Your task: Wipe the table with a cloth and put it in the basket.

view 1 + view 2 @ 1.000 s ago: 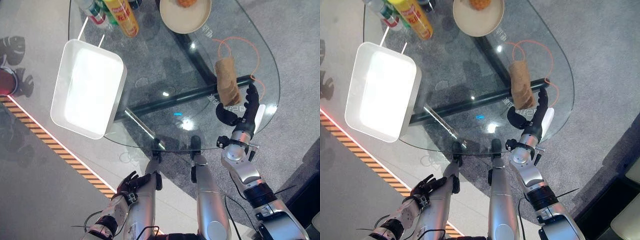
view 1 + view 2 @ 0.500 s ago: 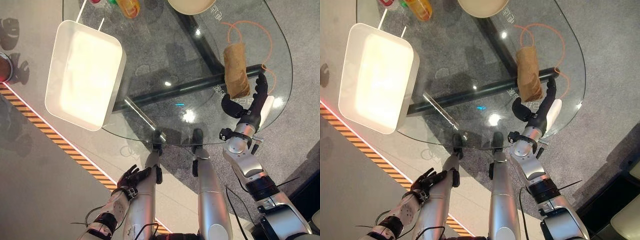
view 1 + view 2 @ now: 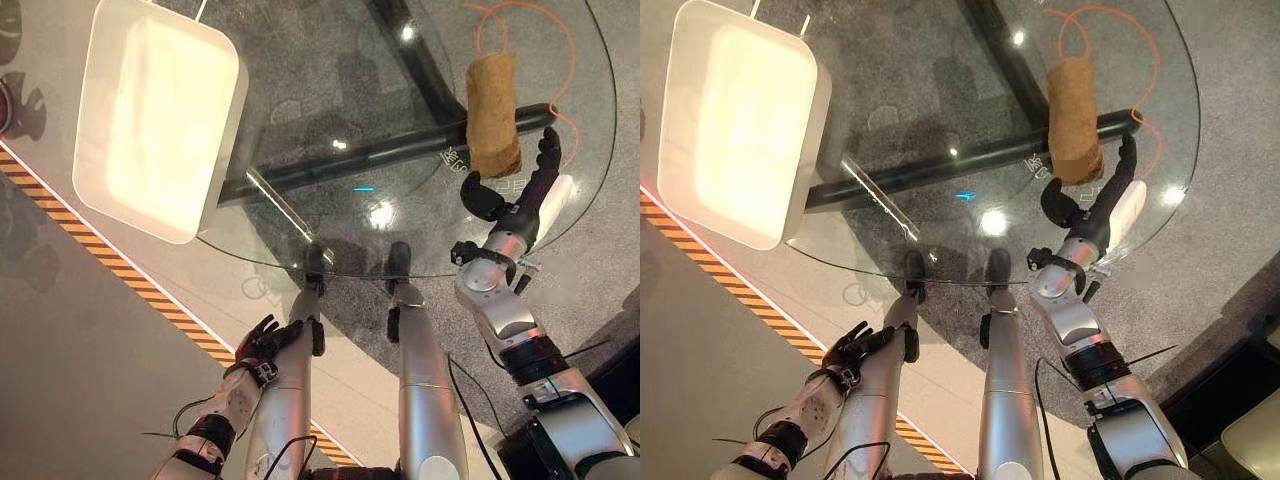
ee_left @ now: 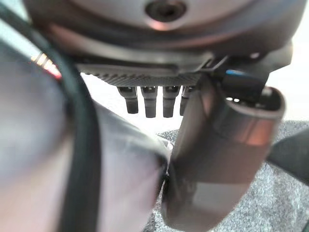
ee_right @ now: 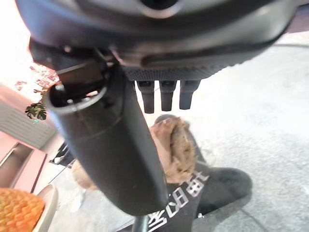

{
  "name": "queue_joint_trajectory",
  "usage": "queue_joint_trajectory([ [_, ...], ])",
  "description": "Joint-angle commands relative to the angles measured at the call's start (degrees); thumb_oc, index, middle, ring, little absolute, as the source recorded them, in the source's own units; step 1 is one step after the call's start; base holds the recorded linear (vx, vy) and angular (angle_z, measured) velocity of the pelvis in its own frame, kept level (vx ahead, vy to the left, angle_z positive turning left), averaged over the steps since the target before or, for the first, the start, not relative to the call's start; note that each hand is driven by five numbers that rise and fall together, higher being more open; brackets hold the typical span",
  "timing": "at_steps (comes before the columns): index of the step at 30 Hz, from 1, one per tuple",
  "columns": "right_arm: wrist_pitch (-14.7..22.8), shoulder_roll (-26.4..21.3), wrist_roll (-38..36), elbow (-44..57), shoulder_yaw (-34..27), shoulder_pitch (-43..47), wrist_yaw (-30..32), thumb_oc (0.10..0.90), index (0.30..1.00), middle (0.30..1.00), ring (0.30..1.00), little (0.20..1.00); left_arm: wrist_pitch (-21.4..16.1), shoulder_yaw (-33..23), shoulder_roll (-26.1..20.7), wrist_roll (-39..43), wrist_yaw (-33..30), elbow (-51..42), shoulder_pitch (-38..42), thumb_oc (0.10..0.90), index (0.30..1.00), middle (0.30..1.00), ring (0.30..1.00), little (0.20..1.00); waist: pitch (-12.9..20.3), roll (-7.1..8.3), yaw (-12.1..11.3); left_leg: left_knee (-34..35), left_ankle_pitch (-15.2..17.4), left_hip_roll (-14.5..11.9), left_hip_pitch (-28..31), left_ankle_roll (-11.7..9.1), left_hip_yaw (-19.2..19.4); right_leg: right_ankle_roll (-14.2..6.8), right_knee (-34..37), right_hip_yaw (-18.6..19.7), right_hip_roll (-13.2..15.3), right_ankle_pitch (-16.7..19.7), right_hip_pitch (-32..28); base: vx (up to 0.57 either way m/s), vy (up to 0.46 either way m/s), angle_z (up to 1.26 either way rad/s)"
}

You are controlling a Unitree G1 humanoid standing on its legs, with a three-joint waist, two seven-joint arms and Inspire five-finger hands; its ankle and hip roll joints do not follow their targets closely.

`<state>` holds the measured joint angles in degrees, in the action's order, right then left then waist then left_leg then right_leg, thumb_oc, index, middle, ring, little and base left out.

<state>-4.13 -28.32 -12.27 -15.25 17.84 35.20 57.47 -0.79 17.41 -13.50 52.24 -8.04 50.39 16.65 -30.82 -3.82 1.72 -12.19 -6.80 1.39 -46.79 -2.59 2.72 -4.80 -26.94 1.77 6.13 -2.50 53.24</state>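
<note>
So the brown cloth [image 3: 493, 116] is lying rolled up on the glass desk [image 3: 330, 100], well apart from the white basket [image 3: 155, 115]. Right hand [image 3: 520, 195] sits just beside the cloth, fingers straight and wide. Left hand [image 3: 265, 340] hangs beside the desk, fingers relaxed, holding nothing.

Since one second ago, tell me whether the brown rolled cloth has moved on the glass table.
No. The brown rolled cloth still lies across the dark bar; the camera shifted.
</note>
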Motion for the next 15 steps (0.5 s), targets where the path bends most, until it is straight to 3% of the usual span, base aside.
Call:
queue_joint_trajectory([
  [1, 2.01, -4.22, 4.59, 5.5, -2.28, -0.27, 3.12, 0.8, 0.9, 0.9, 0.9, 0.9, 3.81, 3.36, 1.05, 0.06, -2.04, 2.33, -6.92, 0.8, 0.9, 0.9, 0.9, 0.9, 1.03, -1.45, 0.5, -12.04, 7.62, 2.35, -5.1, 0.87, 1.19, 0.37, 7.13, -4.4, -1.75, 6.16, 0.06, 0.05, 0.003, 0.03],
  [15, -0.47, -5.44, 1.8, 4.26, -2.21, 1.69, 1.51, 0.8, 0.9, 0.9, 0.9, 0.9, 4.53, 3.83, 0.39, 0.87, -2.96, 0.43, -7.01, 0.8, 0.9, 0.9, 0.9, 0.9, 1.03, -1.72, -0.45, -14.1, 7.73, 2.77, -9.91, 0.89, -0.46, 0.17, 5.01, -4.05, -1.87, 6.39, 4.91, 0.02, -0.001, 0.02],
])
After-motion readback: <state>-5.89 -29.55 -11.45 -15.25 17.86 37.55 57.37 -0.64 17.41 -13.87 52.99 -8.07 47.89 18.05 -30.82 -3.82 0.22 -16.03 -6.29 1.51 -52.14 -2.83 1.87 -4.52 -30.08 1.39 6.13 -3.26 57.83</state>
